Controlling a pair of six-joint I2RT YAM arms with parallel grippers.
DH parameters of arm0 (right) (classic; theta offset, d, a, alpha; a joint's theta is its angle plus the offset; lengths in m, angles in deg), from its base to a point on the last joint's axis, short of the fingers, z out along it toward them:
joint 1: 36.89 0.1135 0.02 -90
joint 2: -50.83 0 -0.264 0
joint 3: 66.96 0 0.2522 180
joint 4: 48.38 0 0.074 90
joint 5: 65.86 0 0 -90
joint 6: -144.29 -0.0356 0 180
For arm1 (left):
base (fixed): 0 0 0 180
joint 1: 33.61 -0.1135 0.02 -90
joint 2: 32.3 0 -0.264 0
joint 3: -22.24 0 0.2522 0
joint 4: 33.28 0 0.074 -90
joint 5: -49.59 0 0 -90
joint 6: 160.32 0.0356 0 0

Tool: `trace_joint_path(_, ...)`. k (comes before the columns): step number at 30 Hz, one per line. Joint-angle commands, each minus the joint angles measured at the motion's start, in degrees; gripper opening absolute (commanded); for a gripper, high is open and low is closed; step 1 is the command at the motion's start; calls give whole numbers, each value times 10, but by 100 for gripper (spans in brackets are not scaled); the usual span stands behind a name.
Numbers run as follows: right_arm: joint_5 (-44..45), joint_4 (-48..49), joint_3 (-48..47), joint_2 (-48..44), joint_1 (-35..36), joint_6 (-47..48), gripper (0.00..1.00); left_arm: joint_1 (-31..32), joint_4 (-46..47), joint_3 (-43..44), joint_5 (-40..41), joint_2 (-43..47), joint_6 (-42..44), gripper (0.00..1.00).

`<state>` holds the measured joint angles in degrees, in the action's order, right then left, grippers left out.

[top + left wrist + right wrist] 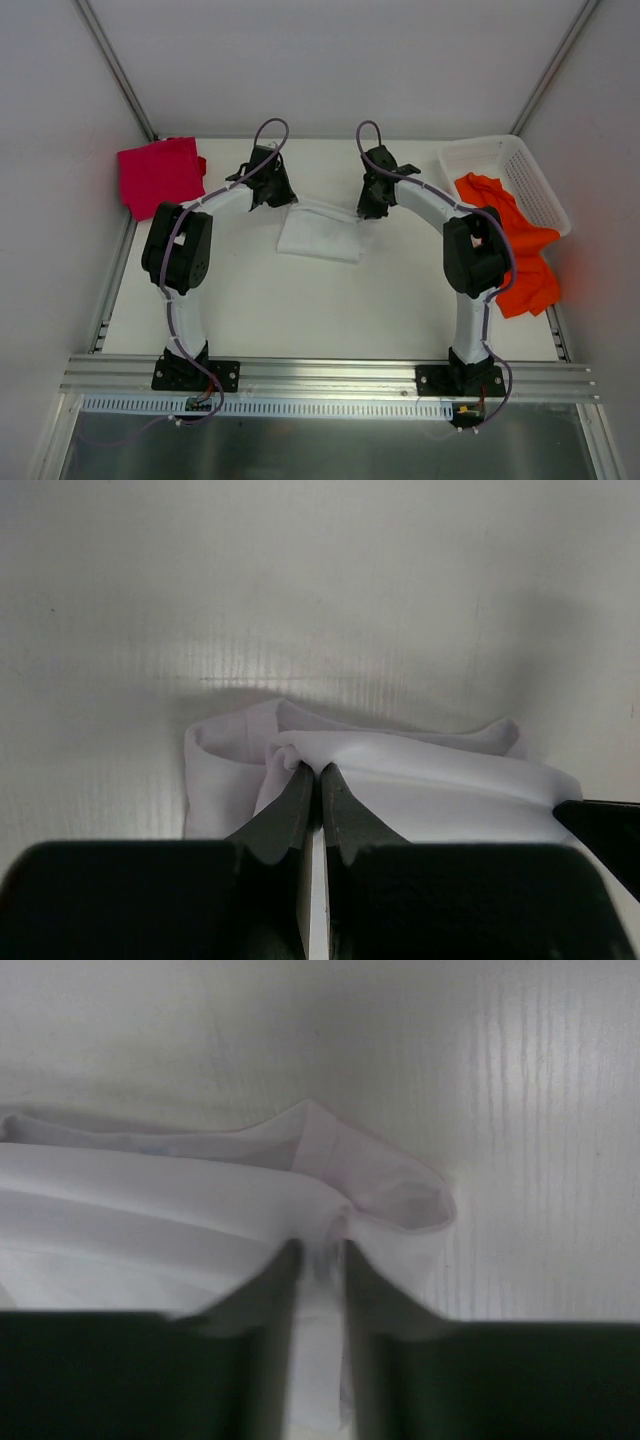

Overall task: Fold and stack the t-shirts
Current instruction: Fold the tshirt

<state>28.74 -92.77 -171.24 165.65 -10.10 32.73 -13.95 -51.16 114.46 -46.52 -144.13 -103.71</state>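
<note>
Grey walls close round a pale surface (pixel 300 310); at its middle the left hand (pixel 318 772) is clamped tight on a raised fold of the white t-shirt (pixel 322 238), its fingers (pixel 288 815) pressed together with the cloth puckered at their tips; the rest of that shirt lies on the surface below and to the right of this hand, reaching across to the right hand (pixel 318 1248); there the two fingers (pixel 268 1290) stand slightly parted, with white cloth in the gap and bunched at the tips, and whether they pinch it I cannot tell; the magenta-red t-shirt (pixel 158 175) lies as a squarish bundle well to the left of the left hand; the orange t-shirt (pixel 515 250) lies crumpled well to the right of the right hand, partly in the white lattice basket (pixel 540 185) and spilling over its near edge onto the surface.
</note>
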Motion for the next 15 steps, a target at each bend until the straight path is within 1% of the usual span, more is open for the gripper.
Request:
trace_joint_path(1, 1, -18, -31, 29, -23, 13, 60, -26, 14, 33, 15, -29, 17, 0)
trace_joint_path(2, 2, -18, -39, 40, -25, 13, 79, -29, 15, 33, 14, -33, 14, 0)
trace_joint_path(3, 6, -19, -42, 44, -26, 13, 91, -31, 16, 35, 14, -37, 13, 0)
trace_joint_path(4, 9, -20, -42, 45, -29, 14, 99, -32, 18, 35, 15, -40, 14, 19)
trace_joint_path(5, 14, -21, -42, 45, -31, 14, 99, -32, 19, 35, 20, -45, 18, 29)
trace_joint_path(6, 17, -21, -41, 40, -34, 15, 99, -32, 20, 35, 25, -48, 20, 44)
trace_joint_path(7, 21, -23, -38, 35, -36, 15, 100, -33, 20, 35, 32, -49, 21, 62)
trace_joint_path(8, 30, -27, -35, 28, -38, 18, 100, -34, 20, 33, 37, -48, 24, 98)
trace_joint_path(9, 36, -29, -27, 18, -37, 20, 100, -34, 20, 32, 55, -45, 27, 99)
trace_joint_path(12, 60, -43, -16, -35, -37, 27, 100, -39, 17, 37, 58, -25, 36, 99)
trace_joint_path(13, 79, -47, -11, -68, -34, 30, 100, -41, 15, 38, 58, -16, 36, 99)
trace_joint_path(15, 102, -65, -11, -101, -31, 43, 99, -42, 12, 29, 58, 32, 36, 99)
